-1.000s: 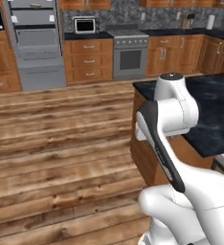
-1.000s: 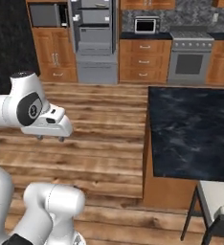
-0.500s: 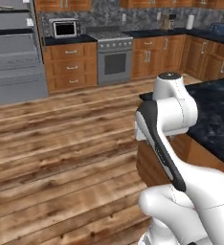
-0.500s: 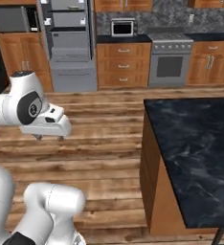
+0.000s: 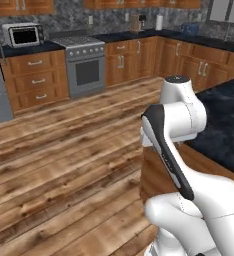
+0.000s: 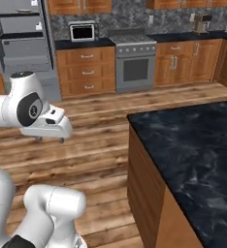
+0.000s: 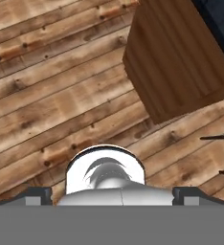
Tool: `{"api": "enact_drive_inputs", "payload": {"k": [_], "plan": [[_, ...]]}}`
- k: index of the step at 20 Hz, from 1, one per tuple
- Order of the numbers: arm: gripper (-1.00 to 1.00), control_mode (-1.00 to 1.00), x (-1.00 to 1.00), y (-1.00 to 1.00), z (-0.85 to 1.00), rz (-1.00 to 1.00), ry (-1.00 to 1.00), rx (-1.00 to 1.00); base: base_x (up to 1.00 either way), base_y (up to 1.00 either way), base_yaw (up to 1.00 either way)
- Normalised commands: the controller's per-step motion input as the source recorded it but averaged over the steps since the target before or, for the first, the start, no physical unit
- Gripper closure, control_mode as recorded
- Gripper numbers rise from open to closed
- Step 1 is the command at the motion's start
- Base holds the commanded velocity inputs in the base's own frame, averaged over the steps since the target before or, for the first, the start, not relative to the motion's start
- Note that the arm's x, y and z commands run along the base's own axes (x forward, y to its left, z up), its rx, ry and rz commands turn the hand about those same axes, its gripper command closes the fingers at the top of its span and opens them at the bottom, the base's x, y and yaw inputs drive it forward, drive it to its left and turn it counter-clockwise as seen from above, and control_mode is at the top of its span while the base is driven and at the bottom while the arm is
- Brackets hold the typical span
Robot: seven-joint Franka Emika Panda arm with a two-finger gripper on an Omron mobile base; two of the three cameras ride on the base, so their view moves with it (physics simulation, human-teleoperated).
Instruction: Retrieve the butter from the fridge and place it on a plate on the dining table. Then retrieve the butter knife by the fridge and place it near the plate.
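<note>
The gripper shows in the hand view as two small dark finger tips set far apart at the lower edge, holding nothing and touching nothing, hung above the plank floor. Ahead of it and to its right in that view stands the wooden base of the dining table, with a sliver of its black marble top at the corner. In the left base view the folded arm stands just beside the table's near corner; far beyond it along the back wall are a steel oven range and a microwave on the counter. In the right base view the hand hangs over the floor, left of the bare marble top, and the grey fridge stands well beyond it at the far left.
</note>
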Motion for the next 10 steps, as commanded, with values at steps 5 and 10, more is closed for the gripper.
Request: {"api": "enact_drive_inputs", "payload": {"k": [5, 10], "plan": [[-1.0, 1.0, 0.0, 0.0, 0.0, 0.0, 0.0, 0.0, 0.5, 0.95, -0.22], [-1.0, 1.0, 0.0, 0.0, 0.0, 0.0, 0.0, 0.0, 0.42, 0.94, -0.14]]}}
